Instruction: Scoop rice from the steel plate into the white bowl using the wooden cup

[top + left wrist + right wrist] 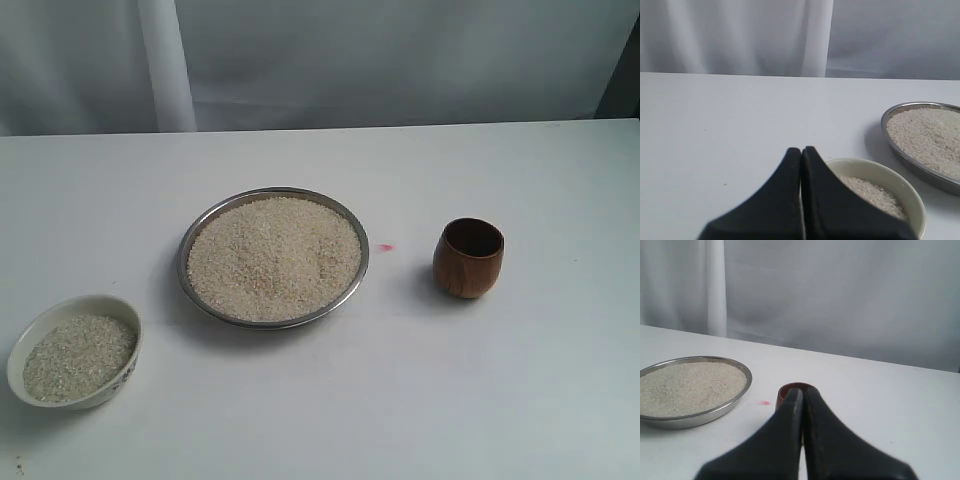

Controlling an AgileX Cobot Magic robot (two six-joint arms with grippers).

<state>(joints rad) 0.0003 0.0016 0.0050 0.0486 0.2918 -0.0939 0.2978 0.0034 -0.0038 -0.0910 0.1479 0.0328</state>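
The steel plate [200, 232] sits mid-table, heaped with rice [272, 258]. Upright to its right stands the wooden cup [468, 258], its dark inside showing. The white bowl [125, 375] at the front left holds a layer of rice. Neither arm shows in the exterior view. My left gripper [801, 150] is shut and holds nothing, with the white bowl [912, 192] just beyond its tips and the steel plate [890, 116] farther off. My right gripper [803, 390] is shut and holds nothing; the wooden cup [785, 391] peeks out behind its tips, mostly hidden, with the steel plate [742, 390] beside it.
A small pink mark [386, 247] lies on the white table [450, 400] between plate and cup. A pale curtain [300, 60] hangs behind the table's far edge.
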